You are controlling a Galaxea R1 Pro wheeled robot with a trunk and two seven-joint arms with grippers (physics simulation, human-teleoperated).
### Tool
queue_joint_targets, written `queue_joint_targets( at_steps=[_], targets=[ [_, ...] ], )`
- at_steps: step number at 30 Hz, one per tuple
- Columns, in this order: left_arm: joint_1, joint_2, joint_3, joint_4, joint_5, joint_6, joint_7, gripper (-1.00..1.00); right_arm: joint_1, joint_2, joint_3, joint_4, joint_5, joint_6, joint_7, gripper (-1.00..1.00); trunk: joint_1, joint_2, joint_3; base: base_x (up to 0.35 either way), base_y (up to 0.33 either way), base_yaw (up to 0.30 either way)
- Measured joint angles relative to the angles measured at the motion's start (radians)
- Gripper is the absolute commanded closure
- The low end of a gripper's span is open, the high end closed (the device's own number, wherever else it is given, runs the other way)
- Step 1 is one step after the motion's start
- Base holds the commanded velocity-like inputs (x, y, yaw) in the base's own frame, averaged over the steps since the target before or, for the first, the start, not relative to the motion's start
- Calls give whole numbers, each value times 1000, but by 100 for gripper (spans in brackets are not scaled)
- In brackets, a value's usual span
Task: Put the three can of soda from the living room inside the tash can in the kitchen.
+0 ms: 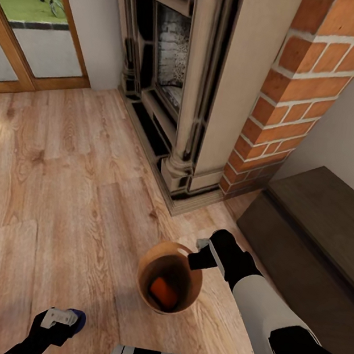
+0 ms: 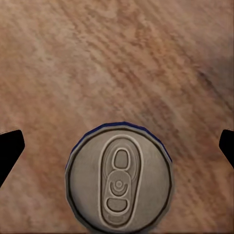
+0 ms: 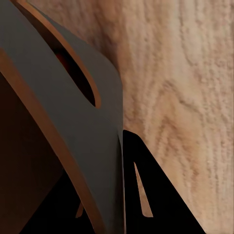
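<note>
Right gripper (image 1: 205, 255) clamped on trash can (image 1: 148, 261) rim, orange soda can (image 1: 164, 293) inside; left gripper (image 1: 64, 319) spread wide above blue soda can (image 2: 120, 178).

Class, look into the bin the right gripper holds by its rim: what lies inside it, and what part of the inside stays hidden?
An orange can lies at the bottom of the bin. The right gripper covers part of the rim, and the near wall hides some floor of the bin.
</note>
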Motion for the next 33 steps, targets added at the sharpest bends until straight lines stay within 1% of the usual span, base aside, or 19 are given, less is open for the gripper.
queue_joint_targets(
  at_steps=[1, 5, 11, 26, 29, 30, 32, 33],
  targets=[
    [0, 0, 0, 0, 0, -1, 0, -100, 1, -6, -1, -2, -11, 0, 1, 100, -2, 0, -4, 0, 0, 0],
    [0, 0, 1, 0, 0, -3, 0, -100, -4, 3, -2, -3, 6, 0, 0, 100, -11, -1, -19, 0, 0, 0],
    [0, 0, 1, 0, 0, -6, 0, -100, -9, 3, -2, -6, 9, 0, -1, 100, -26, -2, -43, 0, 0, 0],
    [0, 0, 1, 0, 0, -8, 0, -100, -8, 5, -3, -8, 13, 0, -1, 100, -26, -2, -43, 0, 0, 0],
    [0, 0, 1, 0, 0, -8, 0, -100, 16, 2, -4, -45, 19, 0, -1, 100, -27, -2, -43, 0, 0, 0],
    [0, 0, 1, 0, 0, -8, 0, -100, 17, -2, -1, -54, 9, 0, 0, 100, -23, -2, -43, 0, 0, 0],
    [0, 0, 1, 0, 0, -8, 0, -100, 16, -13, -2, -85, -29, 0, 2, 100, -8, -2, -43, 0, 0, 0],
    [0, 0, 1, 0, 0, -8, 0, -100, 16, -12, -2, -91, -29, 0, 2, 100, -6, -2, -43, 0, 0, 0]
  ],
)
